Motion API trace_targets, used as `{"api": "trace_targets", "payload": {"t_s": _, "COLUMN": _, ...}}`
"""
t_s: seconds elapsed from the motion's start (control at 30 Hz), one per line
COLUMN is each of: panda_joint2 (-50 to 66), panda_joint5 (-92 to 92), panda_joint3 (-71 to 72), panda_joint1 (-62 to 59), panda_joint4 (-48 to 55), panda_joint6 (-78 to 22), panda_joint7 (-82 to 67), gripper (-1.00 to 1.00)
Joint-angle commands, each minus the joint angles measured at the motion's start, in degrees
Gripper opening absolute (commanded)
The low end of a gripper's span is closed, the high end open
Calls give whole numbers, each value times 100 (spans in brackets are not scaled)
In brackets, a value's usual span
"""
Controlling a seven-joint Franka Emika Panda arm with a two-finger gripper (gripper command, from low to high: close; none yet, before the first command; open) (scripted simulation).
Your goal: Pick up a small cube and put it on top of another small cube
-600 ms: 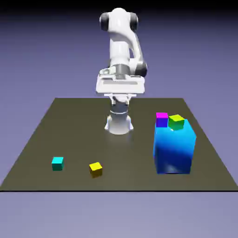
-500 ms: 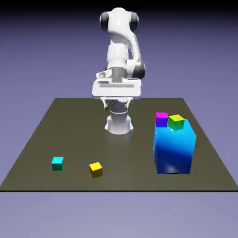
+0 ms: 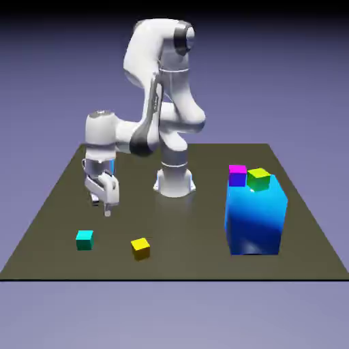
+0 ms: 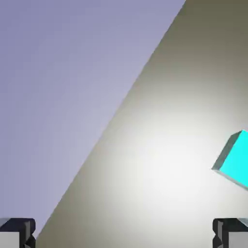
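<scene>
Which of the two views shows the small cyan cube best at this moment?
The exterior view: the whole cyan cube shows there, resting on the table to the left of the yellow cube. In the hand view, the cube is cut off by the picture's right edge.

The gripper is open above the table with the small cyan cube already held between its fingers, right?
Not quite. The gripper is open above the table, but it holds nothing: the exterior view shows the small cyan cube resting on the table, apart from the fingers.
</scene>
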Motion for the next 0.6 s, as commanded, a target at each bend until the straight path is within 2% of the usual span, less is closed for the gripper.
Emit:
{"api": "trace_targets", "payload": {"t_s": 0.0, "panda_joint2": 208, "panda_joint5": 45, "panda_joint3": -11, "panda_joint1": -139, "panda_joint4": 110, "panda_joint6": -107, "panda_joint7": 176, "gripper": 0}}
{"api": "trace_targets", "payload": {"t_s": 0.2, "panda_joint2": 1113, "panda_joint5": 238, "panda_joint3": -59, "panda_joint1": -802, "panda_joint4": 590, "panda_joint6": -575, "panda_joint7": 944, "gripper": 0}}
{"api": "trace_targets", "payload": {"t_s": 0.37, "panda_joint2": 2115, "panda_joint5": 471, "panda_joint3": 159, "panda_joint1": -916, "panda_joint4": 732, "panda_joint6": 287, "panda_joint7": 755, "gripper": 0}}
{"api": "trace_targets", "payload": {"t_s": 0.4, "panda_joint2": 2115, "panda_joint5": 471, "panda_joint3": 159, "panda_joint1": -916, "panda_joint4": 732, "panda_joint6": 287, "panda_joint7": 755, "gripper": -100}}
{"api": "trace_targets", "payload": {"t_s": 0.57, "panda_joint2": 1286, "panda_joint5": 279, "panda_joint3": -22, "panda_joint1": -822, "panda_joint4": 614, "panda_joint6": -426, "panda_joint7": 912, "gripper": -100}}
